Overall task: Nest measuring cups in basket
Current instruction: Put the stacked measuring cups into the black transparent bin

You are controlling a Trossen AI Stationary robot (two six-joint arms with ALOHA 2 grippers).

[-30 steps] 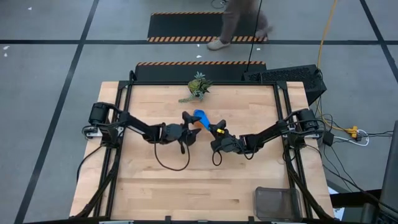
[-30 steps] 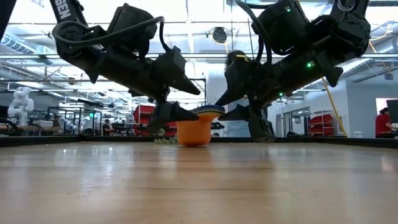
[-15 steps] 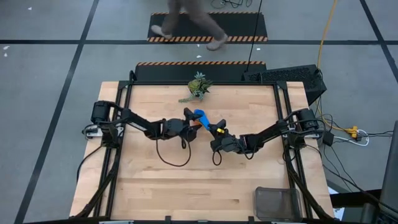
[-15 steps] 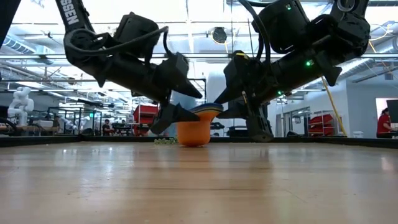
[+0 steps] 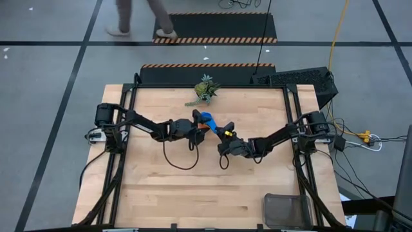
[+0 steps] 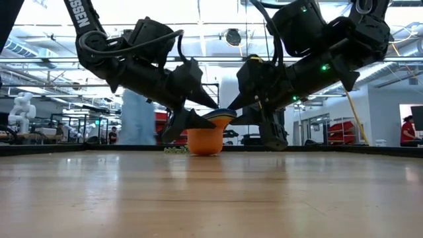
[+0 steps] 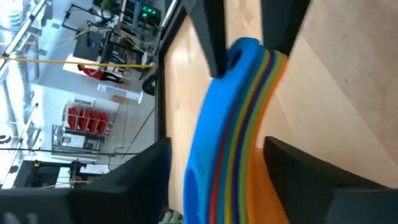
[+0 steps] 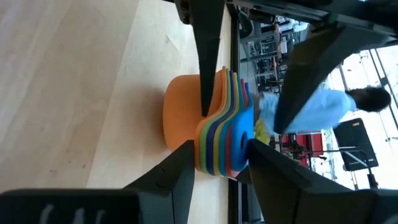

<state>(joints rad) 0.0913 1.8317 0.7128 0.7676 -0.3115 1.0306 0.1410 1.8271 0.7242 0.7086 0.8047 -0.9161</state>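
Measuring cups (image 5: 206, 121) hemmed by left tool (image 5: 195, 126), right tool (image 5: 222, 137), bare table (image 5: 193, 193) nearer

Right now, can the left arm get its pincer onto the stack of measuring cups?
Probably yes. The left pincer is already at the measuring cups, its open fingers either side of the stacked handles. The right pincer holds the handles' far end, leaving this side free.

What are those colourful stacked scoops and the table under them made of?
The measuring cups look like moulded plastic: bright solid colours, thin even rims, smooth and slightly glossy. The table looks like light wood, butcher-block style: pale planks with visible grain and joint lines, a matt finish. The basket seems to be smooth, see-through grey plastic.
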